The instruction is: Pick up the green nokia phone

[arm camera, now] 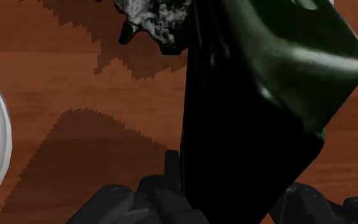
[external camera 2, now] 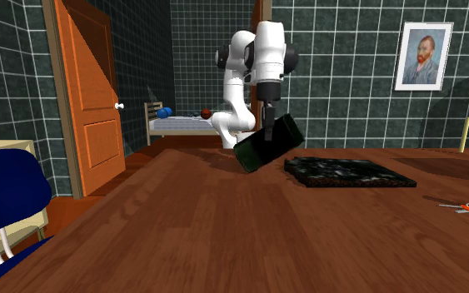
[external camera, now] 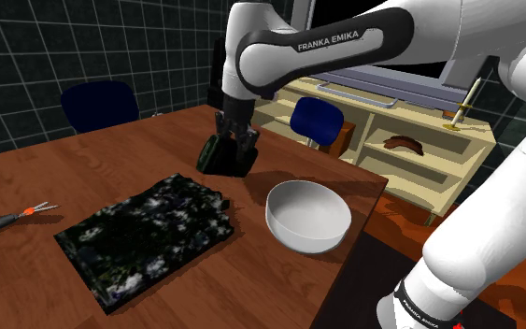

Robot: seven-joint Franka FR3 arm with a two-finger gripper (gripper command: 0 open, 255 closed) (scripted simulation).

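Lift stage of the pick. Black two-finger tool (external camera 2: pixel 268 123) clenched on the glossy dark-green slab-shaped phone (external camera 2: pixel 267 143), which hangs tilted over the brown wooden desk (external camera 2: pixel 224 225), apparently clear of it, near a corner of the dark speckled flat block (external camera: pixel 149 234). White round bowl (external camera: pixel 308 216) lies to the shoulder view's right. Judged next move: raise straight up with firm grip, since the tilt suggests an off-centre hold that could slip.

Phone (external camera: pixel 220 159) in claw (external camera: pixel 237 145) over table (external camera: pixel 111 159), behind slab (external camera: pixel 144 238) and bowl (external camera: pixel 303 239); scissors-like tool at the shoulder view's left.
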